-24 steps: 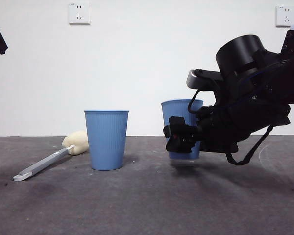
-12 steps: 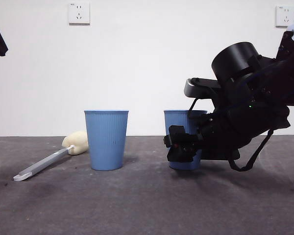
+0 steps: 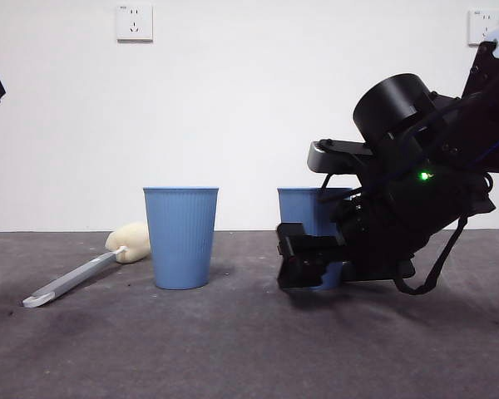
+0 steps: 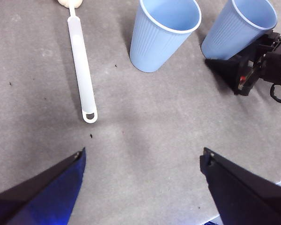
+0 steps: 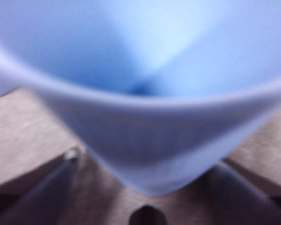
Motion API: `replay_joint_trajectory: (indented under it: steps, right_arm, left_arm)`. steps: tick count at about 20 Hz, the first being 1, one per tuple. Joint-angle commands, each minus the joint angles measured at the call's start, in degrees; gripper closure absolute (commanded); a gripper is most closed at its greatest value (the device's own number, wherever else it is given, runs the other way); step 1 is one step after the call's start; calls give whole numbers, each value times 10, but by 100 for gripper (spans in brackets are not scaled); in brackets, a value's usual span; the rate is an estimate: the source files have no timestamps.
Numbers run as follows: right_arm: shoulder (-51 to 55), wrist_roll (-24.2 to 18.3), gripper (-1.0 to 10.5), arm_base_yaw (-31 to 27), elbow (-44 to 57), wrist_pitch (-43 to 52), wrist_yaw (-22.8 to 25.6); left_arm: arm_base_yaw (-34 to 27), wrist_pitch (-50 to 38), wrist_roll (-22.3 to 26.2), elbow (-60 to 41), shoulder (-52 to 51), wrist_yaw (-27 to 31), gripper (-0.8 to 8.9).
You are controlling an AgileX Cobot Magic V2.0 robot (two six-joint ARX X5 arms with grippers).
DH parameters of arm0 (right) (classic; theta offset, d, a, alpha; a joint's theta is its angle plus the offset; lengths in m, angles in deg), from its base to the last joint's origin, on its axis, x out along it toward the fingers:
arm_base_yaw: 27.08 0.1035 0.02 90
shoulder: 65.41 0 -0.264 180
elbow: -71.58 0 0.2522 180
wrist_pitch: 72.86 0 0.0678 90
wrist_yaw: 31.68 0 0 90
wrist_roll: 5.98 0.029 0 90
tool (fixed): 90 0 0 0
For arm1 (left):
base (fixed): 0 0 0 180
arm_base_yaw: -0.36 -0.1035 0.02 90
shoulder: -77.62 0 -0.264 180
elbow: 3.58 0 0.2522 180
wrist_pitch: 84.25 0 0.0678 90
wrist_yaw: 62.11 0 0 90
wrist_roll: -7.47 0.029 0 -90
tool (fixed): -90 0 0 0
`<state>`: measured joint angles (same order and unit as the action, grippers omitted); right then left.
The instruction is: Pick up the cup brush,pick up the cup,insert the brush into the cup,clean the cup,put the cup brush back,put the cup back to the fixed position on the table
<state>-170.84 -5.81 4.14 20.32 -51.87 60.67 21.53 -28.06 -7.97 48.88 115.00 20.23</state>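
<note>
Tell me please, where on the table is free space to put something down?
Bare table lies below the brush handle and the free cup, toward the left claw. In the front view, the near strip before both cups is bare too. It is crowded around the right claw at the other cup.

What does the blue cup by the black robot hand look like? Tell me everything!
The blue ribbed plastic cup is a tapered tumbler, wider at its smooth rim, open and empty inside. It stands upright, its base down at the dark grey table. The right arm's black end effector sits around its lower part, one jaw on each side; whether they press it is unclear. An identical cup stands apart.
</note>
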Motion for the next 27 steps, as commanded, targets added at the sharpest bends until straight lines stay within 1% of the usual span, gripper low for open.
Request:
replay_joint_trajectory:
  steps: [1, 4, 7, 9, 12, 14, 15, 17, 19, 21, 23, 25, 27]
  right_arm:
    - [-3, 13, 431, -1, 14, -50, 0]
    - [15, 14, 432, -1, 14, -75, 0]
    - [54, 14, 434, -1, 14, -136, -1]
    - [97, 13, 435, -1, 14, -197, -1]
    - [193, 14, 438, -1, 14, -313, -1]
    - [281, 28, 439, -1, 14, -395, -9]
    - [327, 39, 442, -1, 13, -435, -16]
    - [424, 59, 443, -1, 9, -517, -51]
    - [507, 63, 443, -1, -9, -612, -79]
    - [574, 62, 444, -1, -41, -717, -103]
    - [622, 56, 446, -1, -82, -815, -128]
    - [647, 54, 446, -1, -120, -882, -140]
    - [661, 52, 446, -1, -150, -931, -159]
  left_arm:
    - [-1, 1, 7, 0, 0, 2, 404]
    - [-1, 1, 7, 0, 1, 2, 404]
    - [-1, 1, 7, 0, 2, 2, 404]
    - [-1, 1, 7, 0, 3, 2, 404]
    - [-1, 1, 7, 0, 3, 2, 404]
    - [-1, 1, 8, 0, 3, 1, 404]
    - [-1, 1, 10, 0, 3, 1, 404]
    - [-1, 2, 19, 0, 3, -1, 404]
    - [-1, 4, 22, 0, 3, -4, 405]
    - [-1, 10, 22, 0, 3, -24, 405]
    - [-1, 15, 22, 0, 3, -56, 405]
    - [-1, 19, 22, 0, 3, -86, 406]
    - [-1, 23, 22, 0, 3, -113, 406]
